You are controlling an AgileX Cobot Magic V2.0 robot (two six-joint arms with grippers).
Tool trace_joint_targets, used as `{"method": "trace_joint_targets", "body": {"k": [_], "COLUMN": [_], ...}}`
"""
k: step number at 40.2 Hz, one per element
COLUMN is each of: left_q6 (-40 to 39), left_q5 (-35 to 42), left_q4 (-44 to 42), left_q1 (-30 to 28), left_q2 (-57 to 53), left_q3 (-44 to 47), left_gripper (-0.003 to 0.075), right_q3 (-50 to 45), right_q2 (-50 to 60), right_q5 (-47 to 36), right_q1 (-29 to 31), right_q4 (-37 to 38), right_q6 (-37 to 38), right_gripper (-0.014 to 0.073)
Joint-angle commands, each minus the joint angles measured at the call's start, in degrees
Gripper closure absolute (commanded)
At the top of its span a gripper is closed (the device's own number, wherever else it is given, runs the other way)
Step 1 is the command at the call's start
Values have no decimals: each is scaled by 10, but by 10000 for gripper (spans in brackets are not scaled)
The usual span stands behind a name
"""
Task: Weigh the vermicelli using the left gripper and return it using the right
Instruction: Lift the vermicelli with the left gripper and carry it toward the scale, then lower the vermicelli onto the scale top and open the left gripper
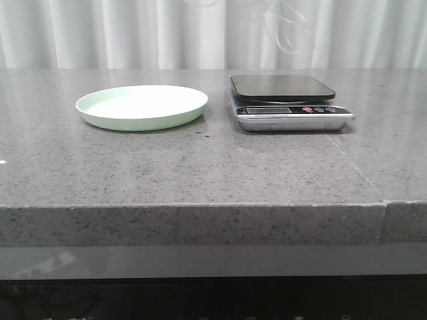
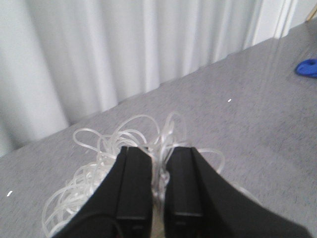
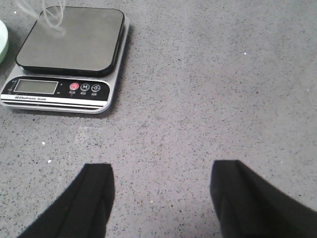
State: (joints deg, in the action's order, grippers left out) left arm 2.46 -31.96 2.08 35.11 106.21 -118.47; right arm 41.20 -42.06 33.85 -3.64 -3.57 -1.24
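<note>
Far left of the grey speckled stone table (image 1: 200, 167): shallow pale green round plate (image 1: 141, 107), bare. To its right: steel kitchen scale with a black glass platform (image 1: 283, 88), also bare.

Fluffy nest of thin translucent whitish vermicelli (image 2: 124, 148) is pinched in the black left gripper (image 2: 157, 186), fingers nearly together on the strands; faint loops at the top of the front view, above the scale, suggest it hangs there, though that is hard to confirm.

Risk: loose loops could trail off the platform or snag the fingers at release, spoiling the reading.

Black right gripper (image 3: 161, 198) hovers well above the table, out of the front view, fingers spread wide, holding nothing.
</note>
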Motion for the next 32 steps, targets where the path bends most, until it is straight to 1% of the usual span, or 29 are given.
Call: {"method": "trace_joint_targets", "body": {"k": [1, 9, 16, 24, 26, 29, 32], "left_q6": [-1, -1, -3, -3, -3, -3, -3], "left_q5": [55, 59, 47, -4, -16, -30, -36], "left_q4": [4, 7, 22, 34, 34, 34, 34], "left_q1": [16, 26, 27, 27, 27, 27, 27], "left_q2": [12, 96, 148, 185, 191, 198, 203], "left_q3": [-72, -150, -156, -156, -156, -156, -156], "left_gripper": [565, 565, 565, 551, 532, 483, 402], "right_q3": [19, 19, 19, 19, 19, 19, 19], "right_q2": [-3, -3, -3, -3, -3, -3, -3], "right_q5": [-35, -35, -35, -35, -35, -35, -35], "right_q1": [2, 2, 2, 2, 2, 2, 2], "right_q4": [5, 5, 5, 5, 5, 5, 5], "right_q6": [-3, -3, -3, -3, -3, -3, -3], "right_gripper": [53, 53, 53, 53, 53, 53, 53]}}
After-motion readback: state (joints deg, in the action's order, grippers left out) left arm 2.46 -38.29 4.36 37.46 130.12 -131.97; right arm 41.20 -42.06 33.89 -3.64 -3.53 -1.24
